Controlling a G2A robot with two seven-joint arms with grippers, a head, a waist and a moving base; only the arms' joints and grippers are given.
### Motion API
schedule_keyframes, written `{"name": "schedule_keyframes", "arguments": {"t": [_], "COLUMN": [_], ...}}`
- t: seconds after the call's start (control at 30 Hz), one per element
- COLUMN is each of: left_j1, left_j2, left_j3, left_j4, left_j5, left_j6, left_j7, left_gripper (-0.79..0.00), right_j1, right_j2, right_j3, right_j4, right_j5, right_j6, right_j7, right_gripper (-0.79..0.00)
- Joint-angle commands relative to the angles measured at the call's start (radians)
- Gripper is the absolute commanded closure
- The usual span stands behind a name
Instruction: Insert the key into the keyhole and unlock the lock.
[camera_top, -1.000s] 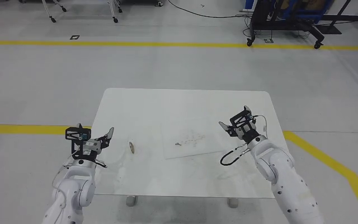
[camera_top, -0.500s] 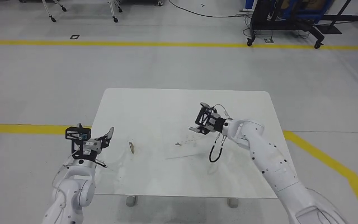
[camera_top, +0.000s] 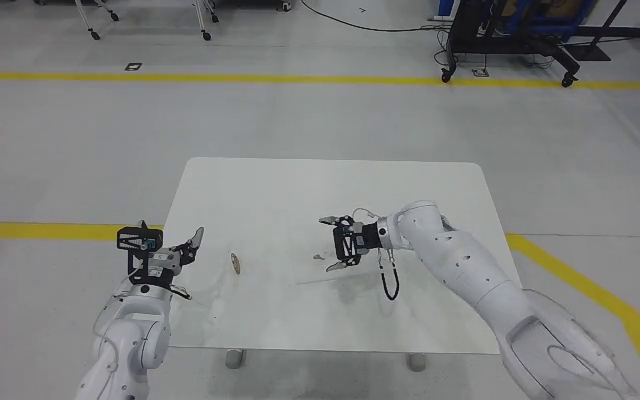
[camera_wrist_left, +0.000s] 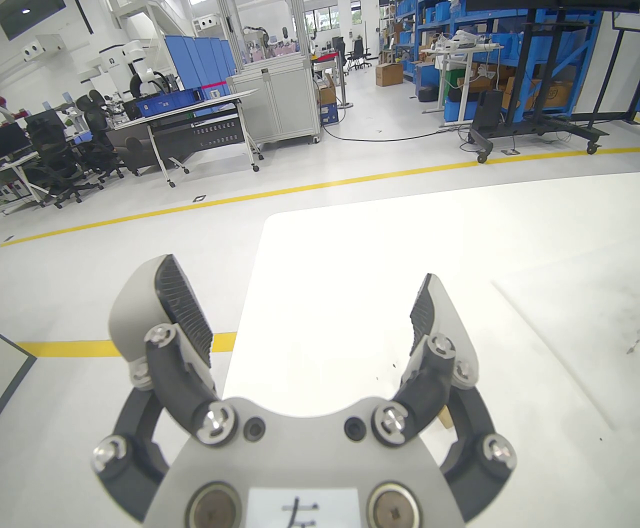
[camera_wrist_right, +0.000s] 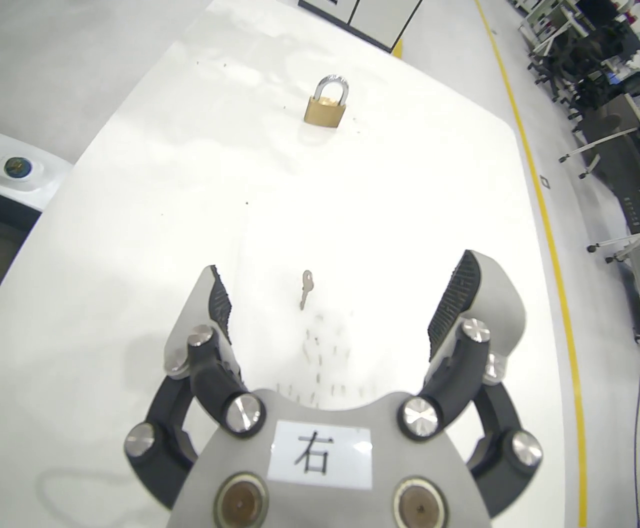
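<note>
Right gripper (camera_wrist_right: 340, 277) by key (camera_wrist_right: 306, 289), jaws spread.
Key seems untouched; padlock (camera_wrist_right: 326, 106) well apart; left gripper (camera_wrist_left: 299, 280) spread too.

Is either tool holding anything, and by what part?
Nothing is held. The right tool is open near the key, which lies on the table; the left tool is open too.

Top view: high over table (camera_top: 300, 185), facing down, far. Left wrist view: low at table edge, facing across it. Right wrist view: close above table middle, facing padlock (camera_wrist_right: 325, 107), key (camera_wrist_right: 306, 289); both apparently shared with top view.
</note>
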Motion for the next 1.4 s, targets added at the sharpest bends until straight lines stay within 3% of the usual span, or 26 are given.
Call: {"name": "schedule_keyframes", "arguments": {"t": [0.0,0.23,0.4,0.53,0.6,0.87,0.93,0.97,1.2,1.37], "left_j1": [0.000,0.000,0.000,0.000,0.000,0.000,0.000,0.000,0.000,0.000], "left_j2": [0.000,0.000,0.000,0.000,0.000,0.000,0.000,0.000,0.000,0.000], "left_j3": [0.000,0.000,0.000,0.000,0.000,0.000,0.000,0.000,0.000,0.000], "left_j4": [0.000,0.000,0.000,0.000,0.000,0.000,0.000,0.000,0.000,0.000], "left_j5": [0.000,0.000,0.000,0.000,0.000,0.000,0.000,0.000,0.000,0.000], "left_j6": [0.000,0.000,0.000,0.000,0.000,0.000,0.000,0.000,0.000,0.000], "left_j7": [0.000,0.000,0.000,0.000,0.000,0.000,0.000,0.000,0.000,0.000], "left_gripper": [-0.785,-0.785,-0.785,-0.785,-0.785,-0.785,-0.785,-0.785,-0.785,-0.785], "right_j1": [0.028,0.094,0.118,0.134,0.139,0.162,0.167,0.169,0.185,0.200], "right_j2": [-0.022,-0.097,-0.142,-0.169,-0.182,-0.220,-0.226,-0.229,-0.242,-0.237], "right_j3": [-0.032,-0.109,-0.145,-0.173,-0.184,-0.214,-0.218,-0.220,-0.233,-0.238], "right_j4": [0.053,0.202,0.287,0.340,0.365,0.450,0.466,0.472,0.497,0.490], "right_j5": [0.013,0.075,0.111,0.113,0.119,0.124,0.127,0.127,0.121,0.096], "right_j6": [-0.013,-0.040,-0.053,-0.066,-0.067,-0.070,-0.068,-0.067,-0.031,0.055], "right_j7": [0.006,0.030,0.037,0.025,0.022,0.021,0.018,0.015,-0.005,-0.066], "right_gripper": [-0.748,-0.597,-0.606,-0.539,-0.406,-0.215,-0.025,0.000,0.000,0.000]}}
